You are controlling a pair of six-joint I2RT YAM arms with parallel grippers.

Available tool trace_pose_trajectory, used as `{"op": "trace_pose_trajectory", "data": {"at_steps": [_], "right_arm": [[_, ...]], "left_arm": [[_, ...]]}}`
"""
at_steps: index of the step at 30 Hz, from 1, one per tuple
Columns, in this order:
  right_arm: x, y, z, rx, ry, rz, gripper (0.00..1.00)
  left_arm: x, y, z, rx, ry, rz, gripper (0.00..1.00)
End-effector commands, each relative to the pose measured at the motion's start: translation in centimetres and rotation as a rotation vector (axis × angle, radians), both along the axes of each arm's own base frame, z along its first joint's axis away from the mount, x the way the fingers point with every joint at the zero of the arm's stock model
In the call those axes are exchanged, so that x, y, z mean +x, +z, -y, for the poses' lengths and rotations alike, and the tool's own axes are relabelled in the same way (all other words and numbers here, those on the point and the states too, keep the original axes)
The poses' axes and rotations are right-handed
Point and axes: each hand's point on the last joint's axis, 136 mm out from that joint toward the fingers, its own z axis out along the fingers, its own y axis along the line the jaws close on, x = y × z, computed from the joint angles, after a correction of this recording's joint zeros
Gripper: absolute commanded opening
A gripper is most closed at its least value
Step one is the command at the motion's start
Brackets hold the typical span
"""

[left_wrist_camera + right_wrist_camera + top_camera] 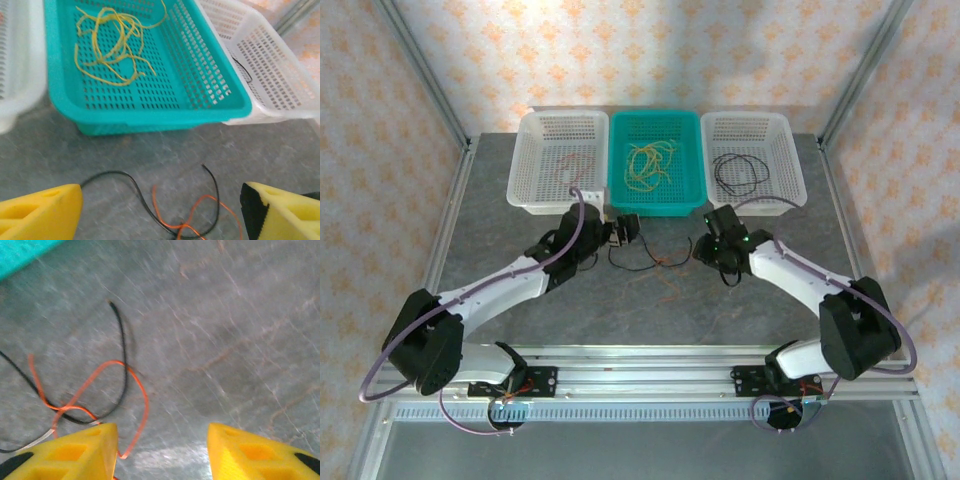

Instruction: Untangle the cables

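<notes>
Nearest, item one: two white-and-black robot arms, the left arm (490, 295) and the right arm (800, 270), are bolted at the near edge of the grey stone-patterned table (740, 310).

Item two: the left pincer (160, 210), with yellow foam-faced fingers (45, 210), has its jaws wide apart and grips nothing.

Item three: the right pincer (162, 440), of the same make, also stands apart. Bare table shows between its fingers (75, 452), and nothing is clamped.

Item four: loose cables on the table, two counted.
- One thin black flexible cable (135, 187) starts just beside one finger of the left pincer and curves across the gap ahead of it.
- One thin orange flexible cable (200, 200) crosses the black one there.
- From the right wrist, the orange loop (142, 390) lies against the inner side of one finger, with the black strand (122, 340) arching just beyond.
- Both cables lie between the two pincers, in front of the baskets. Whether either touches a finger I cannot tell.

Item five: perforated plastic baskets in a row at the far side, three counted.
- The left white rectangular basket (525, 185) holds a faint reddish cable (570, 165).
- The teal rectangular basket (692, 195) holds a tangle of thin yellow cables (112, 45). Their number is not clear.
- The right white rectangular basket (795, 185) holds looped thin black cable (740, 170).
</notes>
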Motion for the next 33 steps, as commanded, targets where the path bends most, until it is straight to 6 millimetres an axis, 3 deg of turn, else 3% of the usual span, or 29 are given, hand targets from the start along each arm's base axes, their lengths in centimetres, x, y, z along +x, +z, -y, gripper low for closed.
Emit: {"op": "trace_pose_trajectory", "data": {"at_steps": [1,8,20,28,33], "right_arm": [[-0.2,-0.1,-1.0,0.079,-0.045,0.016,0.47],[0.4,-0.8,-4.0,0.204,-0.012,0.022,0.45],[0.2,-4.1,-4.1,0.148,-0.007,-0.071,0.43],[0.6,-4.1,-4.6,0.164,0.003,-0.053,0.25],[0.9,-3.0,-4.0,0.153,-0.006,-0.001,0.1]], "left_arm": [[-0.7,0.6,1.2,-0.154,0.02,0.021,0.84],[-1.7,-1.1,2.9,-0.146,-0.007,-0.017,0.84],[-1.0,-1.1,3.6,-0.101,-0.025,-0.025,0.84],[-0.9,-2.2,3.6,-0.077,-0.019,-0.041,0.84],[-1.0,-2.9,4.3,-0.073,-0.032,-0.053,0.84]]}}
